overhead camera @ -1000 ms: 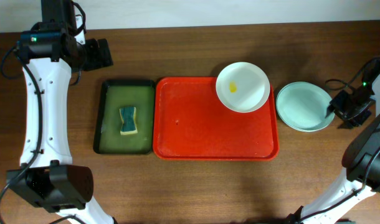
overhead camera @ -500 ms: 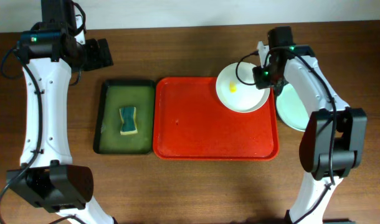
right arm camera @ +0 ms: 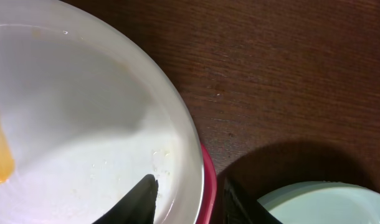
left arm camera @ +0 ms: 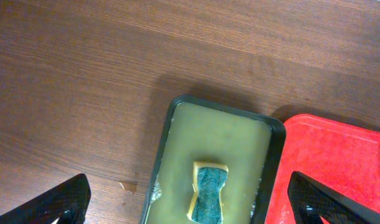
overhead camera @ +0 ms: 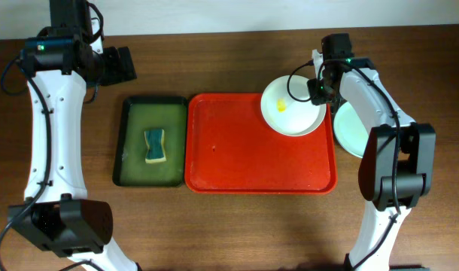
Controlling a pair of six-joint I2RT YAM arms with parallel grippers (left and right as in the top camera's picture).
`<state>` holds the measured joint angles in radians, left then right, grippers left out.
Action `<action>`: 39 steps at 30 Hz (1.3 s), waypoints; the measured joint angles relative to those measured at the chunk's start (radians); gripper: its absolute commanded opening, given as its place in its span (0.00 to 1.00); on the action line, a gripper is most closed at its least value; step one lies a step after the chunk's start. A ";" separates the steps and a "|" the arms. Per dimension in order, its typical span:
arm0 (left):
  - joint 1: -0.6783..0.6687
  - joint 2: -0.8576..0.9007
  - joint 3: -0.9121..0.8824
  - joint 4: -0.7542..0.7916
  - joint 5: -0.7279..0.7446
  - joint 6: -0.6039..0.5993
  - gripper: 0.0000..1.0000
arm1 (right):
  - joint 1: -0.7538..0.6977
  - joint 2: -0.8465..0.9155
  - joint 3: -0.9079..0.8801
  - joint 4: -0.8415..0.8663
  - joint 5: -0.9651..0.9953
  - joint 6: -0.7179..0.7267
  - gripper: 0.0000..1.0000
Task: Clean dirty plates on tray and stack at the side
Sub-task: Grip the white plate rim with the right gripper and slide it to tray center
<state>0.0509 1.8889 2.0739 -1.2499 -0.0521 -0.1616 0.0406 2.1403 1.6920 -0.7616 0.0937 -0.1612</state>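
A white plate (overhead camera: 290, 113) with a yellow smear (overhead camera: 281, 106) lies in the far right corner of the red tray (overhead camera: 237, 162). My right gripper (overhead camera: 320, 89) is down at the plate's right edge. In the right wrist view one finger is inside the plate (right arm camera: 84, 112) and the other outside the tray's rim (right arm camera: 209, 186); the jaws (right arm camera: 190, 199) are partly open around both rims. A pale blue-green plate (overhead camera: 350, 132) lies on the table right of the tray, partly hidden by the arm; it also shows in the right wrist view (right arm camera: 327, 202). My left gripper (overhead camera: 120, 64) is open and empty, high above the table's far left.
A green tray (overhead camera: 132, 143) with a black rim holds a blue and yellow sponge (overhead camera: 154, 145), left of the red tray. The left wrist view shows this tray (left arm camera: 215, 134), the sponge (left arm camera: 209, 190), the red tray's corner (left arm camera: 339, 162) and a small wet spot on the wood.
My right arm swung in from the far right edge to the white plate's right rim, then shifted slightly. The pale plate is now partly covered. The left arm has not moved.
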 measured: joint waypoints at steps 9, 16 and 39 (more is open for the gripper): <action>0.000 0.000 0.000 0.000 0.000 0.000 0.99 | 0.000 0.000 -0.044 0.039 0.001 0.000 0.27; 0.000 0.000 0.000 0.000 0.000 0.000 1.00 | 0.000 0.001 -0.110 0.105 0.002 0.004 0.04; 0.000 0.000 0.000 -0.002 0.000 0.000 0.99 | -0.014 -0.035 0.316 -0.746 -0.459 0.181 0.06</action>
<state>0.0509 1.8889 2.0739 -1.2522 -0.0517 -0.1619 0.0261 2.1052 2.0083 -1.5074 -0.3653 0.0196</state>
